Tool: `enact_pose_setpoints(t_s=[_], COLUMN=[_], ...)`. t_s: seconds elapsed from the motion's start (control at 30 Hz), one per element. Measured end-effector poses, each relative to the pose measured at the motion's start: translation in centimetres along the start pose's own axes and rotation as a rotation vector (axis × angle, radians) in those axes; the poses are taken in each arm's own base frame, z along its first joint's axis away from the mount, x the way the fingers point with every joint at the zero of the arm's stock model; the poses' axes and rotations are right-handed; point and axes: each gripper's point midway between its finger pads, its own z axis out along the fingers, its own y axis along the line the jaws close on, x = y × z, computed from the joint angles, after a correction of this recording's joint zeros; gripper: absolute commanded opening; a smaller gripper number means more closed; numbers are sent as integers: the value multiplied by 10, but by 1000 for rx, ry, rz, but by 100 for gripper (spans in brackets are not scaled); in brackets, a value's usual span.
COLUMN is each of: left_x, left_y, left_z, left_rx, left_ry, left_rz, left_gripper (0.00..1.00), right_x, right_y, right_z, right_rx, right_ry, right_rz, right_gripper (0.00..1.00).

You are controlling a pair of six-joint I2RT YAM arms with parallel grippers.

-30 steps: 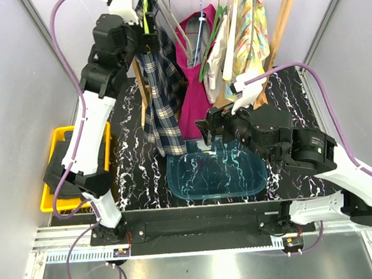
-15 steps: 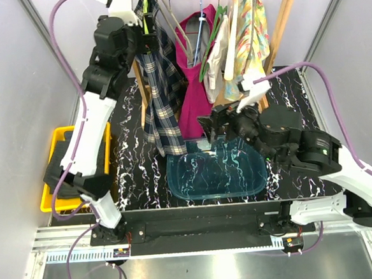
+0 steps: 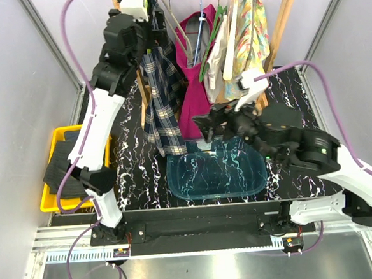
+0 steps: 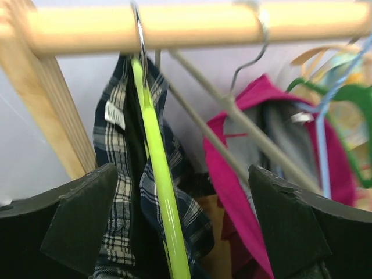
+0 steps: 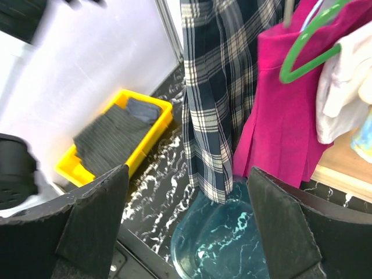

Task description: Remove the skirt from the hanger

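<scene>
Skirt, plaid, is hung on a lime hanger from the rail, just ahead of the left gripper, framed by its wide-spread fingers; nothing is gripped. Room is narrowed by a post at one side and a pink dress at the other. The right gripper is spread, empty, and faces the hem, apart from it.

robot lab test cell, plain grey panel walls, aluminium frame rail at near edge, black marbled table, wooden clothes rack, yellow bin, loose purple cables
</scene>
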Motion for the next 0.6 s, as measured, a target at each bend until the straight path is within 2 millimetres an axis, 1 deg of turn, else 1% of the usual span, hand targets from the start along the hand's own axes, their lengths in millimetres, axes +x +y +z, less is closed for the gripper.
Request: enact_pose_setpoints(t_s=[0.1, 0.17, 0.2, 0.27, 0.3, 0.33, 0.4, 0.43, 0.5, 0.53, 0.6], left_x=[21, 29, 32, 33, 34, 34, 34, 34, 32, 32, 31], left_y=[3, 6, 8, 11, 12, 13, 14, 15, 18, 19, 22], left_z=[13, 18, 18, 19, 20, 20, 21, 21, 22, 22, 23], left_rx=[-33, -52, -60, -74, -80, -85, -92, -97, -108, -111, -124], left_ry=[43, 56, 62, 63, 62, 60, 57, 57, 50, 47, 40], left_rz=[18, 26, 30, 35, 37, 41, 45, 48, 53, 54, 59], left_gripper=[98, 94, 85, 74, 69, 59, 49, 38, 23, 9, 1], right_x=[-12, -16, -16, -14, -13, -12, -9, -8, -8, -9, -11], right_y=[-4, -5, -6, -7, -7, -7, -8, -8, -9, -9, -10], right_z=[-12, -17, -17, -18, -18, -18, -17, -17, -19, -20, -22], right_rx=[-11, -16, -16, -15, -14, -13, -11, -10, -10, -11, -12], right_ry=[-33, -44, -45, -43, -40, -38, -33, -32, -32, -33, -40], right_rz=[31, 44, 45, 45, 44, 43, 41, 40, 43, 44, 49], right_gripper=[89, 88, 88, 86, 84, 83, 80, 79, 76, 75, 74])
